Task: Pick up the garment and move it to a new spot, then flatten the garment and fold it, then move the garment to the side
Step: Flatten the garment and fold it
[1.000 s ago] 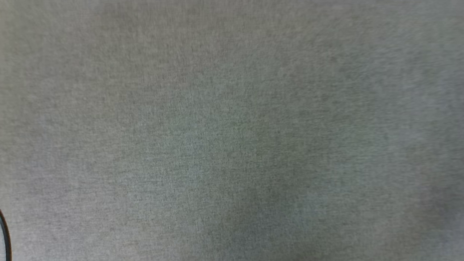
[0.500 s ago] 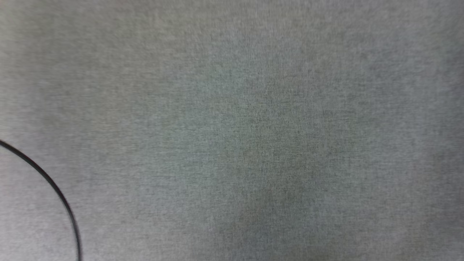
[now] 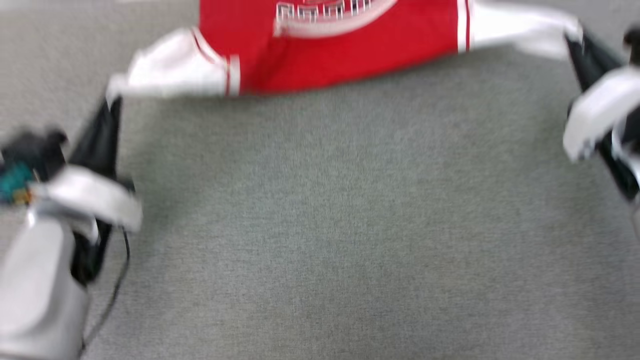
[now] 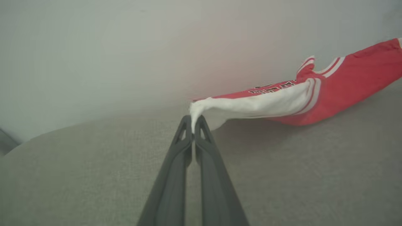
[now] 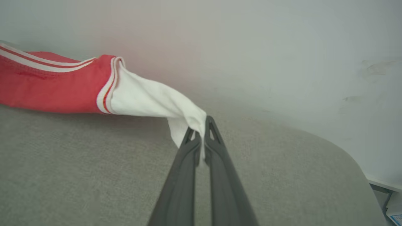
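The left gripper (image 4: 192, 121), at the left of the head view, and the right gripper (image 5: 201, 124), at its upper right, are each clamped on a white sleeve (image 4: 251, 105) tip. The garment (image 3: 340, 50) stretches between them along the top edge, its red body seemingly sagging onto the grey surface (image 3: 320, 225). Looks like the flattening step. Next: lower both ends evenly, keeping it taut.

Head view's all motion blur, shirt (image 3: 340, 55) lettering is mush. Wrist views are way sharper: soft even light, faint shadow under the shirt on the surface (image 4: 282, 175), edges bend a bit.
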### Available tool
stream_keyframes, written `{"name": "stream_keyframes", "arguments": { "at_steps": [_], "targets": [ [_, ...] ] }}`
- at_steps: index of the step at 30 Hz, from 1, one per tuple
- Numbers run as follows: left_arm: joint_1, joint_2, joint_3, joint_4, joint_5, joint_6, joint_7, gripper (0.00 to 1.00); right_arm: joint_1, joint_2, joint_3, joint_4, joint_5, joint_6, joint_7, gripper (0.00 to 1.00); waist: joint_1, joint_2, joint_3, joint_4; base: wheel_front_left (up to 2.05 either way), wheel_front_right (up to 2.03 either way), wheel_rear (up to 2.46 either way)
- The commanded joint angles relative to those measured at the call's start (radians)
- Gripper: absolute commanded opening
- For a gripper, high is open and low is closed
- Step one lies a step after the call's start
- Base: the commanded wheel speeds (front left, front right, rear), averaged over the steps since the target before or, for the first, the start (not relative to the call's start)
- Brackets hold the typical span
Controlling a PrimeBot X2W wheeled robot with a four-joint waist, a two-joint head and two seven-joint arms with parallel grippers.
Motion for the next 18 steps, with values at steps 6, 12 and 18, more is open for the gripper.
{"name": "stream_keyframes", "arguments": {
  "at_steps": [6, 12, 18],
  "targets": [
    [0.226, 0.015, -0.017, -0.024, -0.026, 0.0, -0.005, 0.0, 0.244, -0.093, -0.002, -0.087, 0.089, -0.002, 0.024, 0.0, 0.0001, 0.0, -0.141, -0.003, 0.0, 0.0, 0.0],
    [0.397, 0.032, -0.015, -0.077, -0.057, 0.02, 0.032, 0.0, 0.452, -0.157, -0.001, -0.177, 0.187, -0.002, 0.043, 0.0, 0.0001, 0.0, -0.214, -0.008, 0.0, 0.0, 0.0],
    [0.552, 0.053, -0.001, -0.151, -0.097, 0.048, 0.076, 0.0, 0.614, -0.199, -0.011, -0.252, 0.234, -0.002, 0.063, 0.0, 0.0001, 0.0, -0.262, -0.02, 0.0, 0.0, 0.0]
  ]
}}
